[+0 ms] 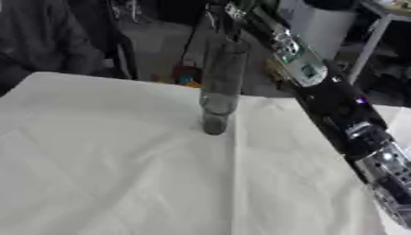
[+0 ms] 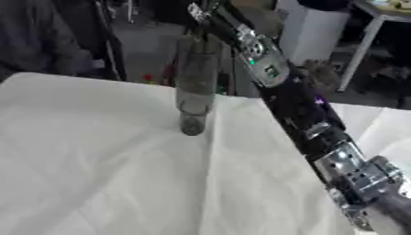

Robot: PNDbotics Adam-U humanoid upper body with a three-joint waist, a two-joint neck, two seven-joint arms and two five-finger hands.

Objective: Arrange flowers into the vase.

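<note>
Right eye view shows the robot's right arm point(image 2: 309, 121) stretching diagonally from the lower right corner up toward the top of a tall clear vase point(image 2: 195, 87) that stands upright on the white-covered tabletop point(image 2: 96, 174). The right hand point(image 2: 202, 13) reaches the frame's upper edge just above the vase mouth, blurred and partly cut off, its fingers curled, but whether they carry a stem cannot be told. No flower can be clearly made out in either view; some small red and orange shapes sit on the floor beyond the tabletop's far edge, too indistinct to name. The left hand shows in neither view.

The main hazard, as a judgement, is the vase itself: it is narrow and tall, apparently holding a little water at the bottom, and it stands near the far edge of the tabletop. The forearm passes just beside its upper part, so a sideways drift of the arm or a downward push off the centre of the opening could tip it toward the edge. The loose, creased cloth beneath offers a poor footing. A stem fed at an angle could also catch the rim and lever the vase over.

The vase lies directly below and slightly left of the hand, its mouth close beneath it.
</note>
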